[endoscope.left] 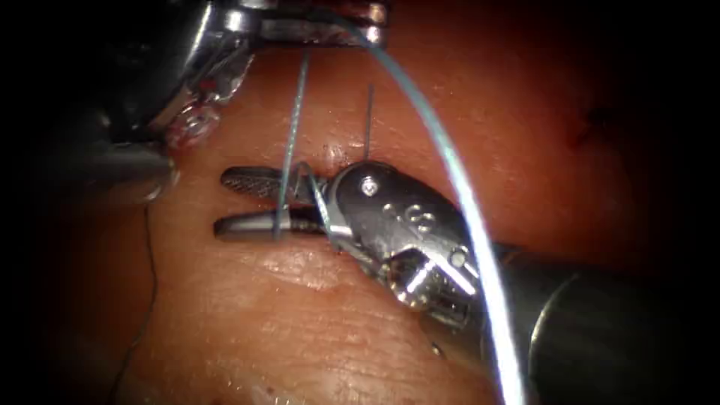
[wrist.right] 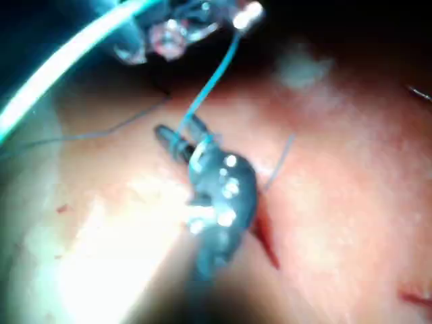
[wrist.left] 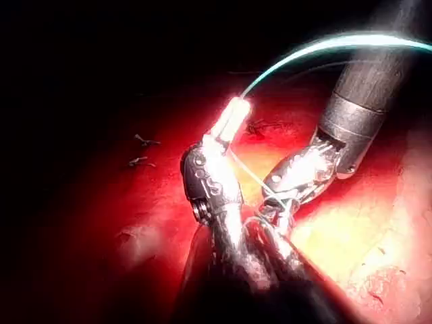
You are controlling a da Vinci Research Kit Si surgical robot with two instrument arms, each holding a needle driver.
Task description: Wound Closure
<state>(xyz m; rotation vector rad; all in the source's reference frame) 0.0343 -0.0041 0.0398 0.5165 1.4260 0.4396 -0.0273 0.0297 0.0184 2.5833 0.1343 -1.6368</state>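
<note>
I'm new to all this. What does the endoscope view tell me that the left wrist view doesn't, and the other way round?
The endoscope view makes this clear: the right tool has its jaws parted, the thread crosses both and seems looped near their base, and a short thread end stands up from the tissue. The left wrist view adds the left tool gripping the thread at its bright tip, and small thread bits lying on the tissue off to one side. Both views share the two tools, the thread running between them, and the tissue.
</note>
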